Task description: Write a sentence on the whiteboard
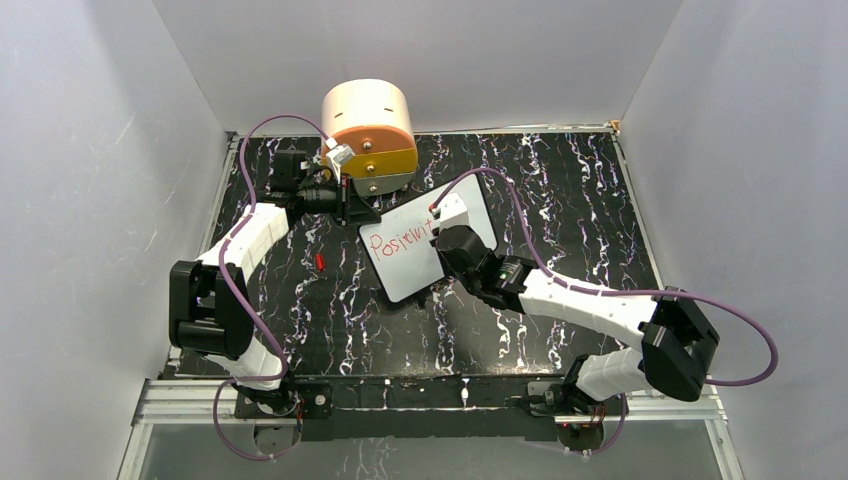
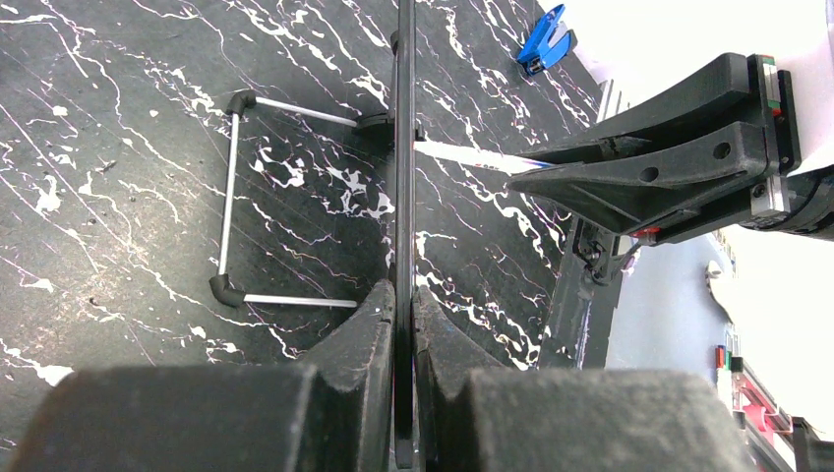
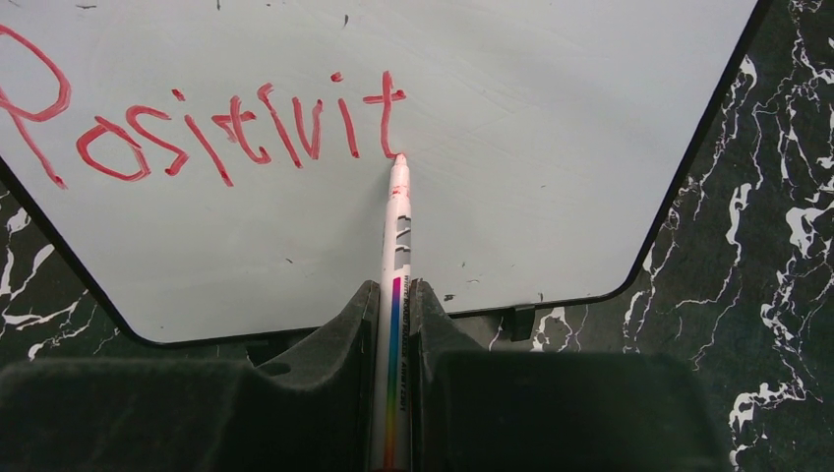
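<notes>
The whiteboard [image 1: 410, 262] stands tilted on the dark marble table, its white face filling the right wrist view [image 3: 511, 177]. The sentence [image 1: 398, 240] reads "Positivit" in red in the right wrist view [image 3: 226, 128]. My right gripper [image 3: 394, 295] is shut on a white marker [image 3: 397, 246] whose red tip touches the board under the last "t". My left gripper [image 2: 403, 305] is shut on the whiteboard's edge [image 2: 404, 147], seen edge-on. In the top view the left gripper [image 1: 352, 208] is at the board's far left corner and the right gripper [image 1: 447, 222] is over its right half.
A round peach and orange drawer unit [image 1: 368, 135] stands at the back. A small red cap [image 1: 320, 262] lies left of the board. The board's wire stand [image 2: 236, 197] and a blue clip [image 2: 544, 39] show in the left wrist view.
</notes>
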### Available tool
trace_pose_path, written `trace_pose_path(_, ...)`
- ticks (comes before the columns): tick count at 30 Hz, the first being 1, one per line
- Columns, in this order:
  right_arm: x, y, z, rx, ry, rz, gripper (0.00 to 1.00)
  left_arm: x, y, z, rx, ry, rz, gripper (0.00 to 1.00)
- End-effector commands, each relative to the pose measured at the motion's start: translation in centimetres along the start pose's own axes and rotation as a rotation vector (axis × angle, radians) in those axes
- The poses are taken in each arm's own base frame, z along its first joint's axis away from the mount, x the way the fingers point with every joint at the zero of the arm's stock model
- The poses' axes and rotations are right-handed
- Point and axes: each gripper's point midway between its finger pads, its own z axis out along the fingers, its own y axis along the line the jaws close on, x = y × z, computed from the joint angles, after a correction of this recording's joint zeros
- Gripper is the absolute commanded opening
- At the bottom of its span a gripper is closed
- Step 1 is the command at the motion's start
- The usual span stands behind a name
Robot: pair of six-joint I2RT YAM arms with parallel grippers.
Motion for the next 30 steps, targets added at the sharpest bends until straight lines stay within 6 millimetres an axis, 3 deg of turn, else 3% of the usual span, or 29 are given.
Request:
trace_pose_path(1, -2.3, -0.8, 0.1, 0.052, -0.071, 0.043, 0.0, 2.4, 1.4, 0.4, -0.059, 0.061, -0.062, 0.0)
trace_pose_path(16, -5.1, -1.1, -1.1, 0.026, -0.174, 0.085, 0.0, 2.4, 1.4, 0.4, -0.06, 0.062, -0.062, 0.0)
trace_pose_path(30, -5.0, -0.5, 0.4, 0.006, -0.158, 0.071, 0.0, 2.3, 1.4, 0.4, -0.058, 0.061, -0.061, 0.0)
